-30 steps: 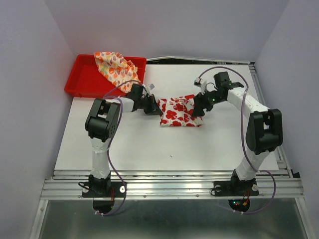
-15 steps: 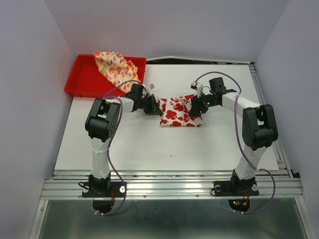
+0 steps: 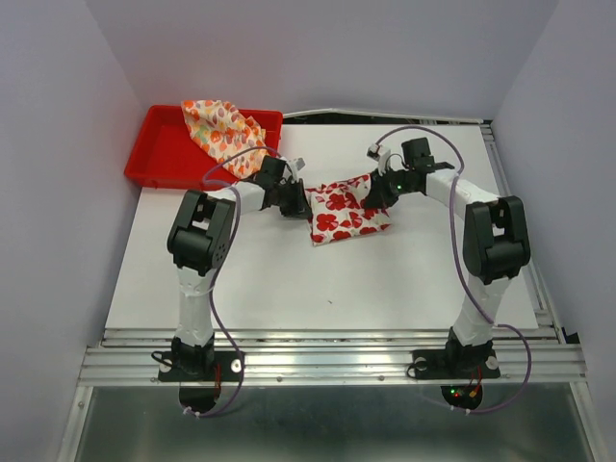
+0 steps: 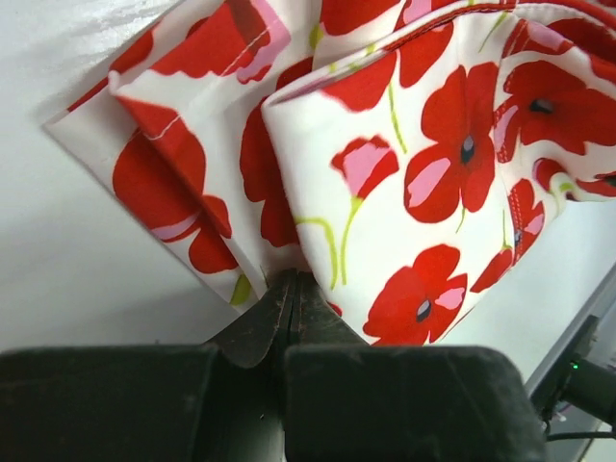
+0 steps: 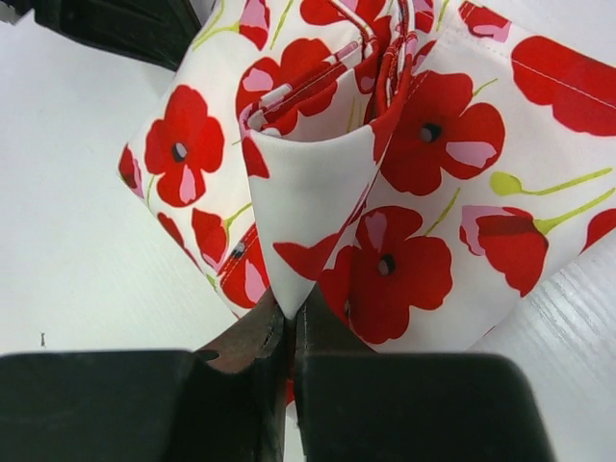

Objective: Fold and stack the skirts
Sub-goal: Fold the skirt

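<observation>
The white skirt with big red flowers [image 3: 342, 210] lies folded near the middle of the table, its far edge lifted between both arms. My left gripper [image 3: 297, 200] is shut on the middle of its left edge; the pinched cloth [image 4: 289, 260] rises from the closed fingers. My right gripper [image 3: 371, 192] is shut on the right edge near its middle, where a white fold [image 5: 298, 279] runs into the closed jaws. The cream skirt with small orange and red marks [image 3: 223, 127] lies crumpled in the red tray, hanging over its right part.
The red plastic tray [image 3: 159, 154] sits at the table's far left corner. A metal rail [image 3: 500, 173] borders the table's right side. Purple walls close in on three sides. White table [image 3: 289, 279] stretches in front of the skirt.
My right gripper has gone from open to shut on the skirt's right edge near its middle. It has also moved down and across, while my left gripper has barely moved.
</observation>
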Tool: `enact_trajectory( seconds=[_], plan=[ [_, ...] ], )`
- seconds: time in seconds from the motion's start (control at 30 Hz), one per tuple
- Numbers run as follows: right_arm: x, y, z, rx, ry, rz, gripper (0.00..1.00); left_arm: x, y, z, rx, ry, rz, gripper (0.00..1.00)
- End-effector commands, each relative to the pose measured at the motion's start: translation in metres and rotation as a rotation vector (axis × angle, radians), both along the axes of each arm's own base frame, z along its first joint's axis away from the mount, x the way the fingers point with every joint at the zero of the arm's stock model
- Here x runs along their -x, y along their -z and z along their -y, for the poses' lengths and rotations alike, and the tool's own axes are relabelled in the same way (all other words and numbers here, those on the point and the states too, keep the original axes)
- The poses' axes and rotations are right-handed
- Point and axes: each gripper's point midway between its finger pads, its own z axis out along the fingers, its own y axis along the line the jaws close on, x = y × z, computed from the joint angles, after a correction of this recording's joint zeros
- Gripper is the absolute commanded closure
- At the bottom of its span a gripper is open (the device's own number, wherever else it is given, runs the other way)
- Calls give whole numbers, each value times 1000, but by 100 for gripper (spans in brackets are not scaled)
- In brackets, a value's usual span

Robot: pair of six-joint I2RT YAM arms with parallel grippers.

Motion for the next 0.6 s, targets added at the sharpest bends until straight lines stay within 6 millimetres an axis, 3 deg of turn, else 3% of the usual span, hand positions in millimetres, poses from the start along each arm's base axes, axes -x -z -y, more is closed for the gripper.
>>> enact_trajectory(
  seconds=[0.0,0.23,0.33,0.57],
  plan=[
    [-10,-46,-13,-70,-26,77,99,30,83,-60,-388,-19,-113,100],
    [-32,-50,-21,-95,-12,71,99,28,89,-63,-431,-1,-119,100],
    [-46,-32,-23,-97,33,12,99,28,88,-63,-430,1,-113,100],
    [-75,36,-26,-79,172,-177,99,31,91,-62,-420,11,-119,100]
  ],
)
